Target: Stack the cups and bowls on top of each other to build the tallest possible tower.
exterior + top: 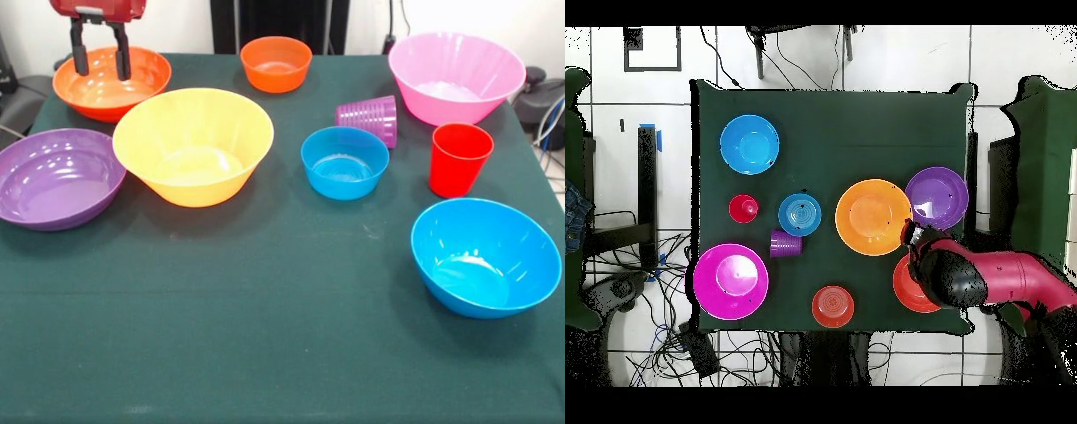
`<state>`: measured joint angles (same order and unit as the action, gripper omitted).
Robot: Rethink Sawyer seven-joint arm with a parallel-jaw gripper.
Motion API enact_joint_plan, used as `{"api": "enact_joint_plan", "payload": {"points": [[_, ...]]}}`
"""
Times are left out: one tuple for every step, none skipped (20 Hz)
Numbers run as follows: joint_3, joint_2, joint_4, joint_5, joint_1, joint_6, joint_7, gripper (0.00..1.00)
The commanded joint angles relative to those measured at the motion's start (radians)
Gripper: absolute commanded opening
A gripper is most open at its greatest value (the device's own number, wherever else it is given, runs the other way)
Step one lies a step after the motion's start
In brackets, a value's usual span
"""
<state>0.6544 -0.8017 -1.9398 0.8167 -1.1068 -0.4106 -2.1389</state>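
Note:
My gripper (100,55) is open and empty, its fingers hanging over the medium red-orange bowl (110,84) at the far left corner; the arm (965,275) covers most of that bowl in the overhead view. The large orange bowl (192,146) stands beside it, with nothing in it. The purple bowl (57,177) is at the left edge. The small orange bowl (275,64), pink bowl (455,78), small blue bowl (344,162) and large blue bowl (485,256) stand apart. The purple cup (369,117) lies on its side. The red cup (457,157) stands upright. No light blue cup shows.
A dark green cloth (265,336) covers the table; its near half holds only the large blue bowl. Cables and chairs (625,290) lie on the floor around the table.

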Motion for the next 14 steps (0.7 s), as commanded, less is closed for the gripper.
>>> {"api": "enact_joint_plan", "payload": {"points": [[-0.013, 0.077, 0.028, 0.047, 0.034, -0.257, 0.319, 1.00], [-0.016, 0.086, 0.030, 0.066, 0.035, -0.305, 0.376, 1.00], [-0.019, 0.096, 0.033, 0.086, 0.037, -0.352, 0.433, 1.00], [-0.019, 0.102, 0.034, 0.105, 0.040, -0.380, 0.470, 1.00], [-0.021, 0.116, 0.037, 0.129, 0.041, -0.427, 0.535, 1.00], [-0.015, 0.123, 0.037, 0.136, 0.037, -0.430, 0.547, 1.00], [-0.010, 0.132, 0.037, 0.156, 0.034, -0.434, 0.578, 1.00], [-0.004, 0.137, 0.038, 0.160, 0.032, -0.450, 0.599, 1.00], [0.006, 0.148, 0.037, 0.177, 0.024, -0.458, 0.648, 1.00], [0.015, 0.154, 0.035, 0.185, 0.018, -0.459, 0.672, 1.00], [0.027, 0.172, 0.033, 0.197, 0.002, -0.446, 0.710, 1.00], [0.036, 0.184, 0.036, 0.197, -0.008, -0.450, 0.741, 1.00], [0.050, 0.207, 0.039, 0.210, -0.023, -0.440, 0.798, 1.00], [0.056, 0.217, 0.045, 0.221, -0.027, -0.432, 0.831, 1.00]]}}
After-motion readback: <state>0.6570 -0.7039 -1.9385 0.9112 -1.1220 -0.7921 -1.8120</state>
